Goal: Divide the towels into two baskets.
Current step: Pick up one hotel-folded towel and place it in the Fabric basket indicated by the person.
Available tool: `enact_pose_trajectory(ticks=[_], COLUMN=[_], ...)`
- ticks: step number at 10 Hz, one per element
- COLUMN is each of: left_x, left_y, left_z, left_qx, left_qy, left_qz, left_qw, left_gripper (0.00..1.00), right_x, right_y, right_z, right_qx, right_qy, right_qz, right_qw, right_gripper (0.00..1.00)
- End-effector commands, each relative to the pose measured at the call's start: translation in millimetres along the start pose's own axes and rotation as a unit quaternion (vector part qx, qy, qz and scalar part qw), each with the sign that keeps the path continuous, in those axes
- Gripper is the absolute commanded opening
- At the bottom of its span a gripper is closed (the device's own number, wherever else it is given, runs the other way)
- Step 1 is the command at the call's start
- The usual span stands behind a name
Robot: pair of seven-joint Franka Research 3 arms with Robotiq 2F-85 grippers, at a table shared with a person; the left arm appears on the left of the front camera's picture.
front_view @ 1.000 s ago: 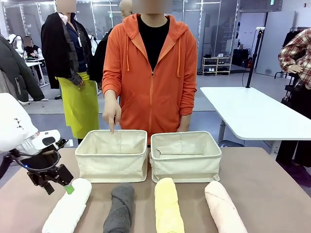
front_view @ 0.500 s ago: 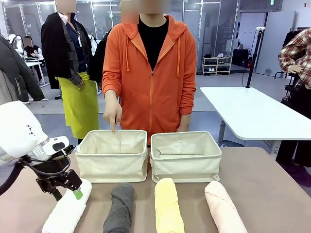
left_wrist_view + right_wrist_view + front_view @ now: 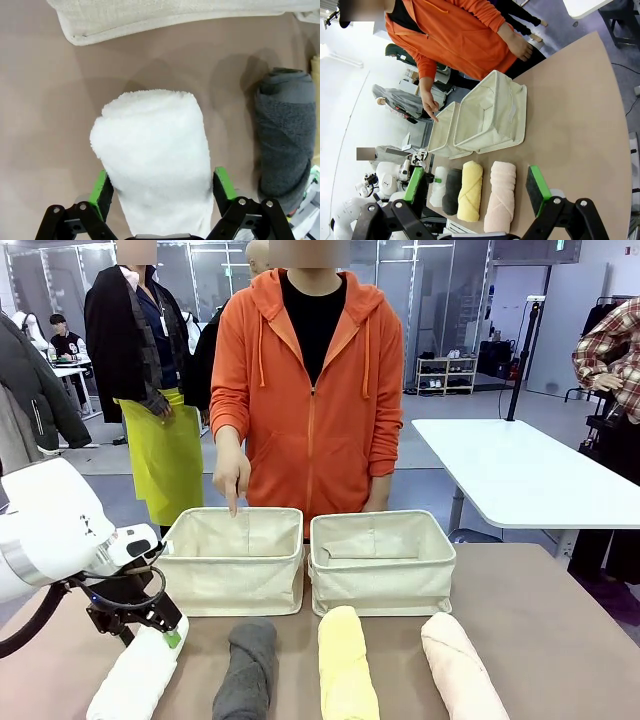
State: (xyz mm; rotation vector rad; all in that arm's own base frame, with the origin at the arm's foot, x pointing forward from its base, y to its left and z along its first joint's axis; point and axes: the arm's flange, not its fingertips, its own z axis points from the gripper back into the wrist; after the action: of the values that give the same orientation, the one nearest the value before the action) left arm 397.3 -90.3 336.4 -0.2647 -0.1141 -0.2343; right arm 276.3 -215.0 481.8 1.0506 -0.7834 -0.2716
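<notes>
The left gripper [image 3: 162, 190] has its pads on both sides of the white towel [image 3: 135, 680] and touches the cloth towards the far end. The roll lies on the table [image 3: 560, 620] before the left basket [image 3: 230, 570]. Held so far from its middle, the soft roll may droop or unroll, and it may catch the rim. The grey towel [image 3: 248, 670] lies before the left basket, the yellow towel [image 3: 345, 665] and the pink towel [image 3: 460, 665] before the right basket [image 3: 385, 575]. The right gripper [image 3: 476, 185] is open and empty. The table is brown and matt, and the room behind is a busy workshop.
</notes>
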Motion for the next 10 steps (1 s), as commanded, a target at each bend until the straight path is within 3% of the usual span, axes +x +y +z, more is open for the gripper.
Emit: enact_pose_trajectory(ticks=[1, 4, 7, 10], left_x=[-59, -61, -62, -54], left_y=[-1, -2, -7, -36], left_z=[-19, -18, -10, 66], left_qx=[0.007, 0.017, 0.016, -0.012], left_qy=[0.000, 0.006, 0.005, 0.004], left_qz=[0.017, 0.021, 0.019, -0.051], left_qw=[1.000, 1.000, 1.000, 0.999], left_gripper=[0.87, 0.62, 0.27, 0.26], right_x=[0, 0, 0, 0], right_y=[2, 2, 2, 2], right_z=[2, 2, 2, 2], right_qx=[0.010, 0.010, 0.010, 0.010], right_qy=[-0.006, -0.006, -0.006, -0.006], right_qz=[0.007, 0.007, 0.007, 0.007], right_qw=[1.000, 1.000, 1.000, 1.000], right_gripper=[1.00, 1.00, 1.00, 1.00])
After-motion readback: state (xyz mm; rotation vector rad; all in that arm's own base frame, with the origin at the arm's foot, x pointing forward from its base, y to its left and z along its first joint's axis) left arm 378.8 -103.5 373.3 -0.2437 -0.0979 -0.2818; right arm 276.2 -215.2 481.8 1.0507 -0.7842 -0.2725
